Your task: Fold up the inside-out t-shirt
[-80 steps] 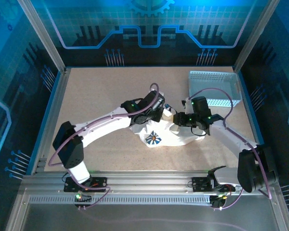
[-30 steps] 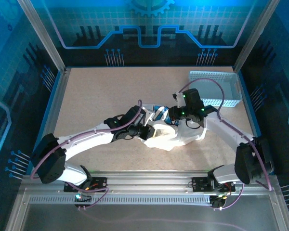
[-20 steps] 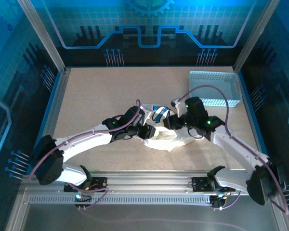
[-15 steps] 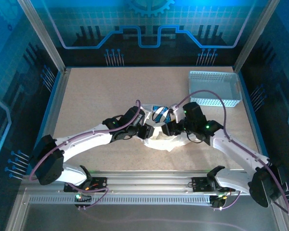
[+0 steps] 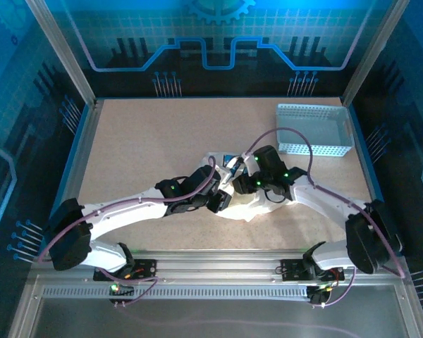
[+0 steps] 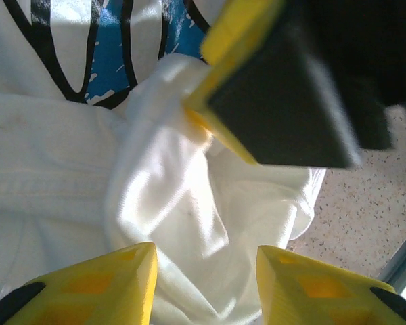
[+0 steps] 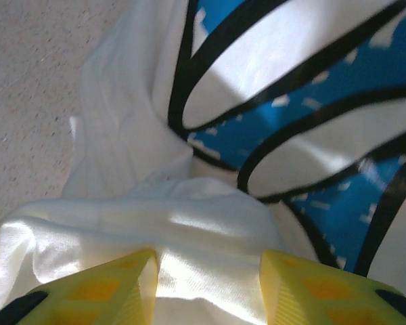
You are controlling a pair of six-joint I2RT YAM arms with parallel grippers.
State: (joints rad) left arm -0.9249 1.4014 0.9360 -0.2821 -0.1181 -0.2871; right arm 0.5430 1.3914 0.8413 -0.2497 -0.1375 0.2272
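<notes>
The inside-out t-shirt (image 5: pixel 259 205) lies bunched in a small white heap at the table's middle, its blue-and-black logo (image 5: pixel 228 160) showing at the far edge. My left gripper (image 5: pixel 221 201) hovers over the heap from the left. In the left wrist view its yellow fingers (image 6: pixel 95 288) stand apart over a white fold (image 6: pixel 189 203); the left gripper (image 6: pixel 204 291) is open. My right gripper (image 5: pixel 237 184) meets it from the right, just in front of the logo. The right gripper (image 7: pixel 206 291) is open too, with a cloth ridge (image 7: pixel 189 230) between its fingers and the logo (image 7: pixel 311 101) beyond.
A light blue-grey perforated basket (image 5: pixel 314 131) stands at the back right, apart from the shirt. The right gripper's yellow-and-black finger (image 6: pixel 277 88) crowds the top of the left wrist view. Bare tabletop (image 5: pixel 141 141) lies to the left and back.
Both grippers have gone from shut to open. The right gripper has shifted slightly left over the heap beside the left one, and the heap is about the same size.
</notes>
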